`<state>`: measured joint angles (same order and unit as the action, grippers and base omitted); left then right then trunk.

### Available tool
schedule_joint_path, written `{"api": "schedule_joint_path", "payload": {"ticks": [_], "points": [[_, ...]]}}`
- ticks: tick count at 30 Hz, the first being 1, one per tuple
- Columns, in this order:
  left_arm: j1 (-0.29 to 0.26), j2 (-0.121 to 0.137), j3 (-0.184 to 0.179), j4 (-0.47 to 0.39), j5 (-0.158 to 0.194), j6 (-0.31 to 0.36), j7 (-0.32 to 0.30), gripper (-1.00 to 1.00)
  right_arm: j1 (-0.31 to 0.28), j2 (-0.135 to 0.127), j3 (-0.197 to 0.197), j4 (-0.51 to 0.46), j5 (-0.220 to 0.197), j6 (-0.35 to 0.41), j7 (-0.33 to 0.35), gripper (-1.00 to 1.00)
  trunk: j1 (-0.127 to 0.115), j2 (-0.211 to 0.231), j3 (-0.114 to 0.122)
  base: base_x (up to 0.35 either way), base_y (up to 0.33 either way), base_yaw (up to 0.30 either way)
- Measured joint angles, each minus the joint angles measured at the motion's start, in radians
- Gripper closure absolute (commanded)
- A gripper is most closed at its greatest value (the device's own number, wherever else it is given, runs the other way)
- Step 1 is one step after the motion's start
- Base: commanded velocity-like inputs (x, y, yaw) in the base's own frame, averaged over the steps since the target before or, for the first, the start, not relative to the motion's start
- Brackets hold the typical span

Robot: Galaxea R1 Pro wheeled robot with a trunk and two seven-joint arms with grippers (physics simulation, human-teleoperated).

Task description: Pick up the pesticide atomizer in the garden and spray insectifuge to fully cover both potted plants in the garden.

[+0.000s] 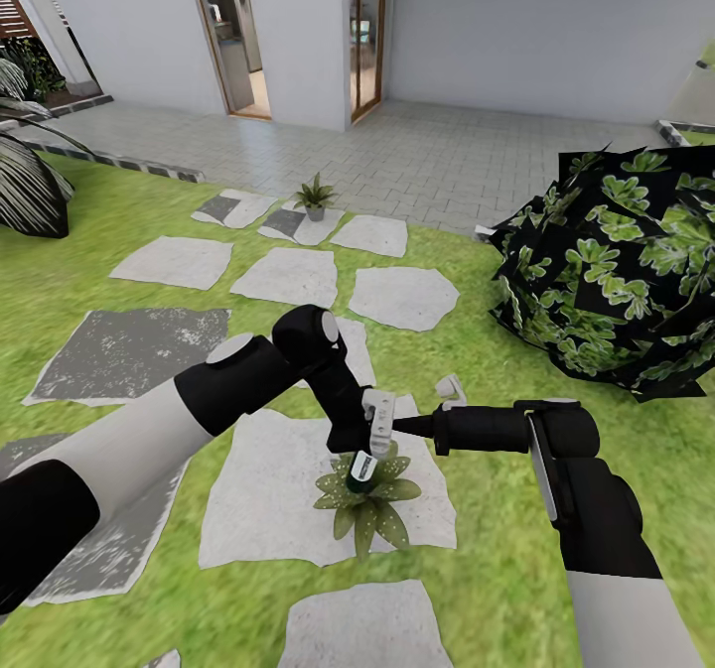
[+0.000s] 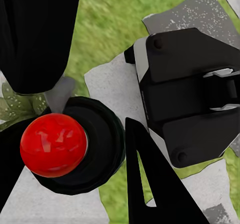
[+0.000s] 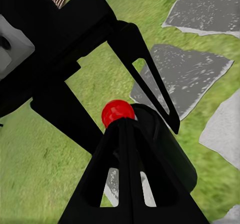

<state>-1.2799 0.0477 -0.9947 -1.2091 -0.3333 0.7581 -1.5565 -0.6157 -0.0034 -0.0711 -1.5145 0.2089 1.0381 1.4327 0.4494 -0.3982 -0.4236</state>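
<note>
My left gripper [image 1: 359, 442] is shut on the pesticide atomizer [image 1: 363, 467], a dark green bottle with a white label and a red knob on top. It hangs just above a potted plant [image 1: 369, 504] with pointed olive leaves on a stepping stone. In the left wrist view the bottle's red knob [image 2: 53, 144] and dark body sit between my black fingers [image 2: 150, 184]. My right gripper [image 1: 413, 425] is shut, its tip close beside the atomizer's head. The right wrist view shows the right gripper [image 3: 125, 129] closed, pointing at the red knob [image 3: 117, 112]. A second potted plant [image 1: 315, 197] stands far ahead on the stones.
A big dark round bush [image 1: 616, 271] fills the right side of the lawn. Grey stepping stones [image 1: 288, 276] cross the grass toward grey paving [image 1: 417, 152] and the house doors. Striped palm leaves [image 1: 30, 187] stand at far left.
</note>
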Motion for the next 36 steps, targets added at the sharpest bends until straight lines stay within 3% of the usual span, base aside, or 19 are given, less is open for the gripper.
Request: {"api": "schedule_joint_path", "payload": {"ticks": [23,26,36], "points": [[0.013,0.016,0.0,-0.005,0.0,-0.011,0.0,1.0,0.0,0.0,0.0,0.0,0.0,0.0,0.0,1.0,0.0,0.0,0.0,0.0,0.0,0.0],[0.017,0.045,0.001,-0.005,0.0,-0.015,-0.002,1.0,0.0,0.0,0.0,0.0,0.0,0.0,0.0,1.0,0.0,0.0,0.0,0.0,0.0,0.0],[0.063,0.218,0.003,-0.004,-0.001,-0.047,-0.004,1.0,0.0,0.0,0.0,0.0,0.0,0.0,0.0,1.0,0.0,0.0,0.0,0.0,0.0,0.0]]}}
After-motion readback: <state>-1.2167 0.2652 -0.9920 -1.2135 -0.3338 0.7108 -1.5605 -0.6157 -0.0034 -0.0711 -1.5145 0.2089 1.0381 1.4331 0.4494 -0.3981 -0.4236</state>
